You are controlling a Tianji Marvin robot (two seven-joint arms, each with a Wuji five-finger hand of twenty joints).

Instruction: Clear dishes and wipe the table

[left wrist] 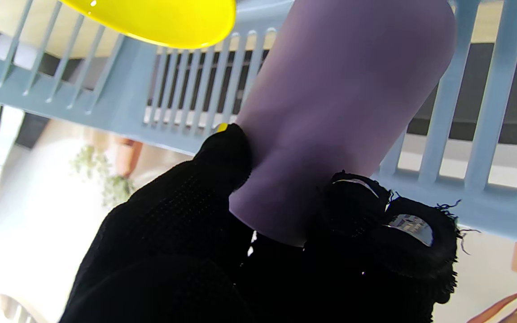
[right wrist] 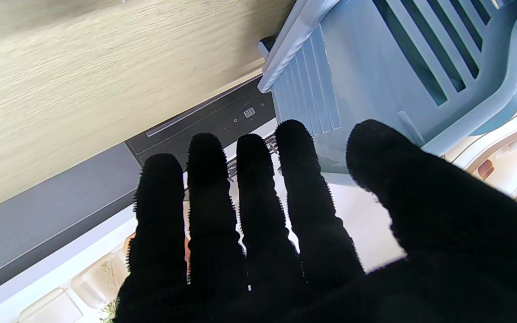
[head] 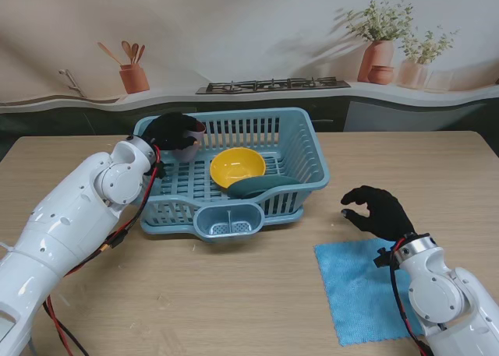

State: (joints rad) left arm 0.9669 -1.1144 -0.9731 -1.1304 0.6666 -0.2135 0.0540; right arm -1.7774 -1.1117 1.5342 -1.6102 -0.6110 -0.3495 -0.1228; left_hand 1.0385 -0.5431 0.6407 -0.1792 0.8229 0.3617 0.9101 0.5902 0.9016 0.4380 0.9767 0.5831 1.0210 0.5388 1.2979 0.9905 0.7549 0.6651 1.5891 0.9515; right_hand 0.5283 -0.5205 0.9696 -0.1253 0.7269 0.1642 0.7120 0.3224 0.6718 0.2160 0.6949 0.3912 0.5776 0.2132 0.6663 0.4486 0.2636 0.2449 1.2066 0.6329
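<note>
Stand view, left side: the left hand [head: 175,130] is clasped round a purple cup [head: 190,147] at the far-left corner of the blue rack [head: 308,165]. The left wrist view confirms the grasp, thumb and fingers [left wrist: 227,152] pressed on the cup [left wrist: 343,112] near its rim. The step appears to be setting the cup into the rack. Advice: lower it until it seats on the slatted floor, clear of the yellow bowl [head: 237,167], then let go without tipping it. A dark green dish [head: 261,186] lies just near of the bowl.

To the right, the right hand [head: 377,211] hovers released, fingers spread, holding nothing, at the far edge of the blue cloth [head: 355,290] on the table [head: 234,294].

Limits: the glove hides most of the cup in the stand view; whether it touches the rack floor cannot be told. The green dish's shape is unclear.
</note>
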